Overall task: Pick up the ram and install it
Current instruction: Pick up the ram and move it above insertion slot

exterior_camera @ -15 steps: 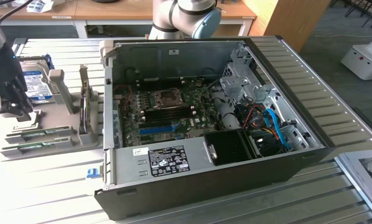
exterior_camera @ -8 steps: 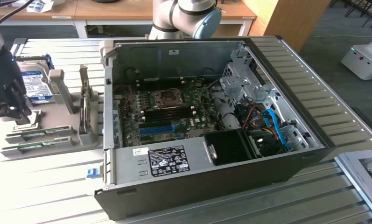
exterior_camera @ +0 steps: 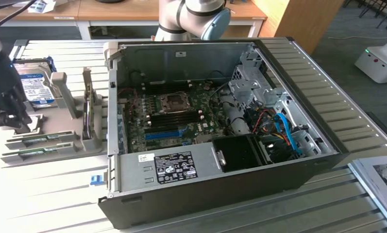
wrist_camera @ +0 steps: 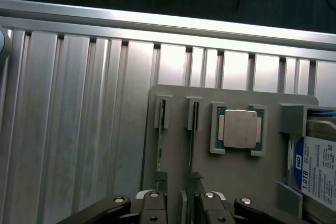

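Two green ram sticks stand on edge in slots of a grey holder [wrist_camera: 173, 156]; one ram stick [wrist_camera: 160, 142] and its neighbour [wrist_camera: 192, 140] run side by side. My gripper [wrist_camera: 178, 178] hovers open over their near ends, one fingertip [wrist_camera: 159, 177] in line with each stick, touching neither. In the exterior view the gripper [exterior_camera: 10, 119] hangs at the far left above the holder, with the ram sticks [exterior_camera: 36, 140] just in front of it. The open computer case [exterior_camera: 212, 121] shows its motherboard [exterior_camera: 174, 121].
A silver processor chip [wrist_camera: 240, 128] sits in a pocket beside the sticks, and a hard drive [wrist_camera: 317, 169] lies past it. The arm's base [exterior_camera: 193, 19] stands behind the case. The table is ribbed aluminium [wrist_camera: 79, 103]. A white machine [exterior_camera: 381, 58] stands at the exterior view's right.
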Robot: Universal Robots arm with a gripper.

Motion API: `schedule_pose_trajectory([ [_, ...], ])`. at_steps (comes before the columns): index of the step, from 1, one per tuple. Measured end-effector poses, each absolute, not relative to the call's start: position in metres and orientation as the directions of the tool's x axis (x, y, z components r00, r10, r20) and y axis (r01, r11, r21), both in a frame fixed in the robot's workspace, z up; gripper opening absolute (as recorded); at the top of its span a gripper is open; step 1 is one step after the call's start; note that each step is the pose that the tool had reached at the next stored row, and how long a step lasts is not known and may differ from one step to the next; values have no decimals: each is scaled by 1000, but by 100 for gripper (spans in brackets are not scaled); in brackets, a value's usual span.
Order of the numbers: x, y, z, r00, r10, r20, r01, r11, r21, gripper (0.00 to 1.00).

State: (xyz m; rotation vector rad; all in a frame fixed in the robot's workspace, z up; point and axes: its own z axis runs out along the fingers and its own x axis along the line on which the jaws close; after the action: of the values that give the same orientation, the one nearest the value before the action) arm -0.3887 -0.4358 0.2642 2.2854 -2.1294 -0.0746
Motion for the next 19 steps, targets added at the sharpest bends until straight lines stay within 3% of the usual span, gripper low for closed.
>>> schedule_pose_trajectory([
  [19, -389, -446, 263, 70, -997, -23, -996, -71, 45, 30],
])
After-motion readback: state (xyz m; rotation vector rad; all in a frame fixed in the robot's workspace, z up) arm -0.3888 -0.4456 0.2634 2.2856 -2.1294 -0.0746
